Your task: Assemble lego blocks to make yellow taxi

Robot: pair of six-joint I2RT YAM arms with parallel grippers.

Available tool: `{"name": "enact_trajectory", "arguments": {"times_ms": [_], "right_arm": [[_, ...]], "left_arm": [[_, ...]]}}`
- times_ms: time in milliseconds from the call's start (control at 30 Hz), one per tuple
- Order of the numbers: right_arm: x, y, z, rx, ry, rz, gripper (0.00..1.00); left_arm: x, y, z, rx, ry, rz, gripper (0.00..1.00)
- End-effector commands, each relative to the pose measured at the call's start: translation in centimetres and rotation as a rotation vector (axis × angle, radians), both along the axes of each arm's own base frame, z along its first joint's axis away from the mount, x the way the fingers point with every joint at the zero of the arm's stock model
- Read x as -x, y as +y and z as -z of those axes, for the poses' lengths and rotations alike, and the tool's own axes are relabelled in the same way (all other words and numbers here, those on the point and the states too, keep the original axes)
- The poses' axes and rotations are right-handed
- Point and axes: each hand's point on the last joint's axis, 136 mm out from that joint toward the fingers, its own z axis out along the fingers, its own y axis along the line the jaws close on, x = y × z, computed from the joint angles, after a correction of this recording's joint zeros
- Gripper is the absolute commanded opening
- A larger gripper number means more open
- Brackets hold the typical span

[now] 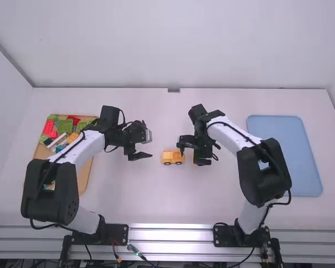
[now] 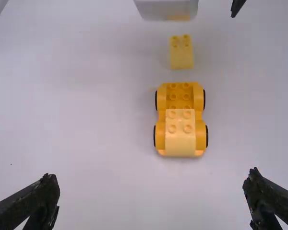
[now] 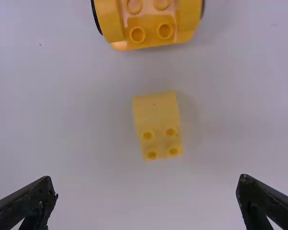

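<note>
The right arm's black two-finger gripper (image 3: pixel 146 181) is spread wide, holding nothing, over a loose pale yellow plastic block (image 3: pixel 155 112) with a smooth part and four studs at one end. The left arm's black gripper (image 2: pixel 152 178) is also spread and empty, on the other side of a small yellow-orange wheeled base (image 2: pixel 199 139). This toy car base stands on its black-rimmed wheels, between the two grippers. A pale yellow block (image 2: pixel 180 141) sits on its end nearer the left gripper; the studs at the other end are bare, facing the loose block just beyond.

The step in hand seems to be picking up that loose block. Next, the right fingers should close squarely on its sides, lift it, line it up and press it onto the bare studs, perhaps with the left gripper steadying the base.

Farther out, a wooden tray (image 1: pixel 85 181) of mixed coloured blocks lies by the left arm, and a blue tray (image 1: pixel 290 151) by the right. No lettering is readable on the blocks.
</note>
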Motion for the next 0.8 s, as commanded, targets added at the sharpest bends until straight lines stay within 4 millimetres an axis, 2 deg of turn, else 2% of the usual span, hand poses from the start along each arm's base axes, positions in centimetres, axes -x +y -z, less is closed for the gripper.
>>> {"name": "enact_trajectory", "arguments": {"times_ms": [0, 200, 267, 600, 767], "right_arm": [[-0.9, -0.4, 1.4, 0.031, 0.008, -0.041, 0.99], [-0.9, -0.2, 3.7, 0.04, 0.042, -0.044, 1.0], [-1.0, 0.0, 4.2, 0.031, 0.048, -0.045, 0.95], [-0.8, 0.9, 4.1, -0.099, 0.095, -0.008, 0.81], [-0.7, 0.9, 4.0, -0.137, 0.113, -0.014, 0.82]], "left_arm": [[0.2, 0.3, 0.1, -0.01, -0.002, -0.006, 0.99], [0.1, 0.4, 0.3, -0.023, -0.008, -0.007, 0.99], [0.1, 0.4, 0.3, -0.024, -0.009, -0.008, 0.99], [0.2, 0.4, 0.4, -0.026, -0.002, -0.009, 0.99], [0.2, 0.4, 0.4, -0.026, -0.001, -0.009, 0.99]]}}
